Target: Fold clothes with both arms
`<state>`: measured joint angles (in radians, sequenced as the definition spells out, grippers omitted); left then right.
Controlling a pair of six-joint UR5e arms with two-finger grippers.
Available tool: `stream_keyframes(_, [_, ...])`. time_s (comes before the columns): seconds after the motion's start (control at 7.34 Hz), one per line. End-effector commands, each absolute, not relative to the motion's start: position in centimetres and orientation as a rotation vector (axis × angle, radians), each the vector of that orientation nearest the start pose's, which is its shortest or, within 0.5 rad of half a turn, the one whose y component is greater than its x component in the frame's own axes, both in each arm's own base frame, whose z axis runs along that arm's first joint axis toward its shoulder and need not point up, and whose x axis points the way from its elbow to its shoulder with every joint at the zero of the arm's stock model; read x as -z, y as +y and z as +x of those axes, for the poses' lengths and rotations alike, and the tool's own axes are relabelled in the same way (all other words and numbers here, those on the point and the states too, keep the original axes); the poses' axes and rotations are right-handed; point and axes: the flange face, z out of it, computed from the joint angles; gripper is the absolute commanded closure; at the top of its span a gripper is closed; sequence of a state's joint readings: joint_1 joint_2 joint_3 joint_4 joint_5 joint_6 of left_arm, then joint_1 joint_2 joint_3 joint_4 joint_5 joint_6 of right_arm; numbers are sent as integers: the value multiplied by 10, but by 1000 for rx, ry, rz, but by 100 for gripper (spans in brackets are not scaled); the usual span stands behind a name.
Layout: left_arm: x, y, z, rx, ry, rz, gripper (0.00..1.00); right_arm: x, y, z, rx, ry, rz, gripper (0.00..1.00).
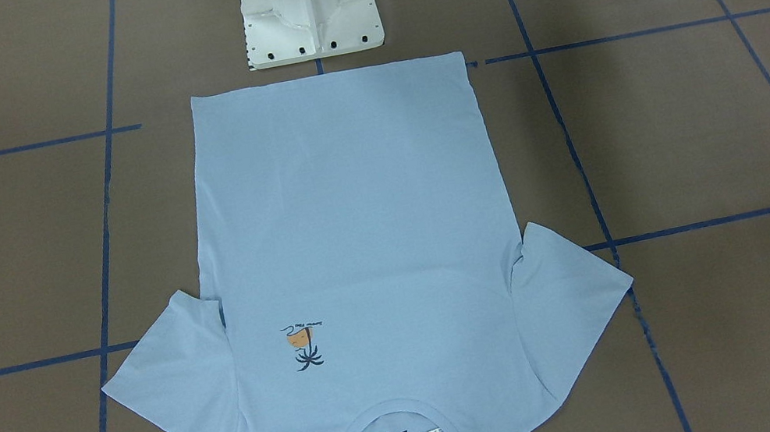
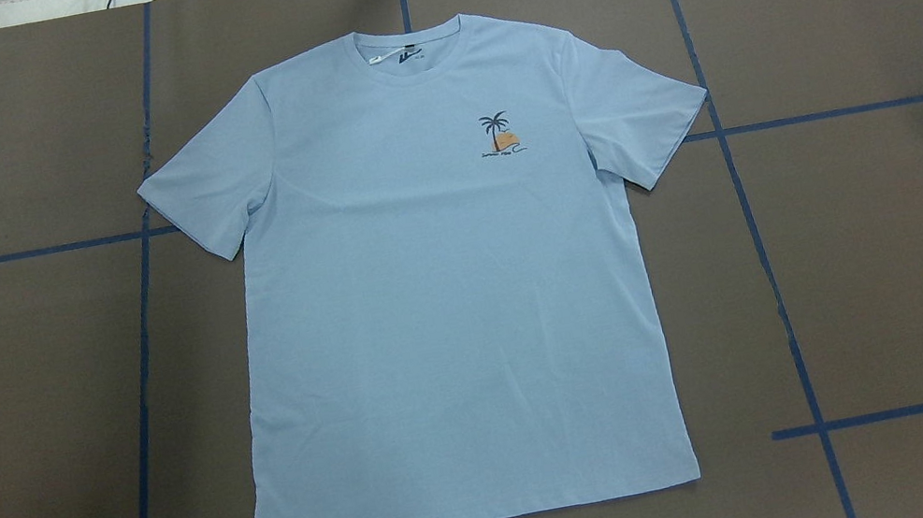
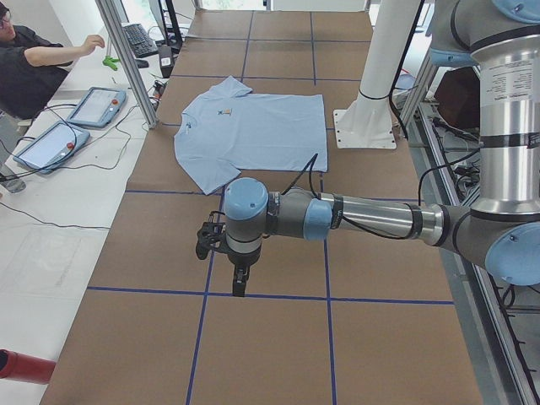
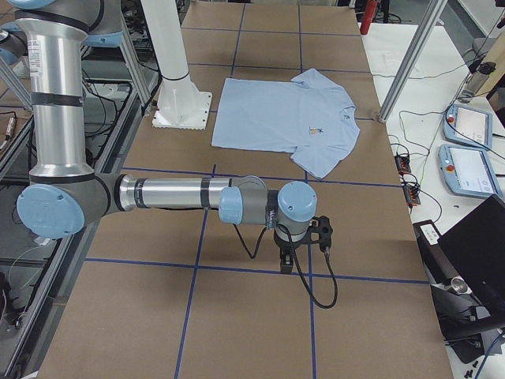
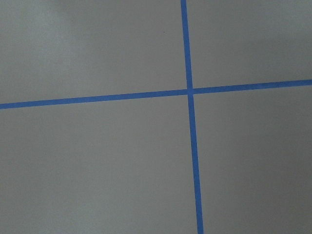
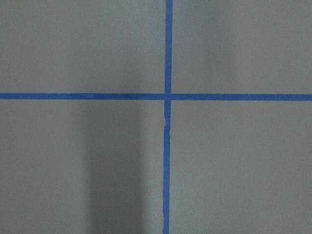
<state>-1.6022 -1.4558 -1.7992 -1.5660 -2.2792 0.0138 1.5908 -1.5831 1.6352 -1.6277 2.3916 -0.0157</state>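
Observation:
The light blue T-shirt [image 2: 440,301] lies flat and spread out, print side up, on the brown table, with its collar at the far edge and its hem near the pedestal. It also shows in the front-facing view [image 1: 357,237] and in both side views [image 3: 253,126] [image 4: 276,114]. My left arm [image 3: 371,218] reaches out over bare table well away from the shirt, its gripper [image 3: 240,283] pointing down; I cannot tell whether it is open. My right arm [image 4: 173,192] does the same at the other end, and I cannot tell whether its gripper [image 4: 286,260] is open. Both wrist views show only table and blue tape lines.
The white pedestal [image 1: 309,8] stands just behind the shirt's hem. Blue tape lines [image 2: 139,259] divide the table into a grid. An operator [image 3: 34,59] and teach pendants [image 3: 93,105] are beyond the table's far edge; a laptop [image 4: 473,253] shows there too.

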Motion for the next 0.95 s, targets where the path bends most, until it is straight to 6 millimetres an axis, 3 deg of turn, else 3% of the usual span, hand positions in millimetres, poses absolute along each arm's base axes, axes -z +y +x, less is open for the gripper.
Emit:
stream_keyframes(0.0, [-603,-446,-83,-25,705,125,0,-633,-486,69,-7,-824,13,0])
stream_keyframes(0.14, [-599,-448,-82,-32,705,136,0,-623,-496,68,-1,-825,28,0])
stream_keyframes(0.27, [-586,-466,-82,-40,701,166,0,-603,-521,44,74,-826,72,0])
stream_keyframes(0.41, [-544,-500,-83,-71,700,253,0,-585,-547,24,142,-832,152,0])
stream_keyframes(0.54, [-521,-512,-82,-94,700,302,0,-536,-578,-20,195,-845,234,0])
stream_keyframes(0.68, [-513,-518,-69,-145,700,362,0,-491,-605,-43,176,-855,285,0])
stream_keyframes(0.82, [-510,-517,-53,-184,714,391,0,-470,-621,-97,155,-829,265,0])
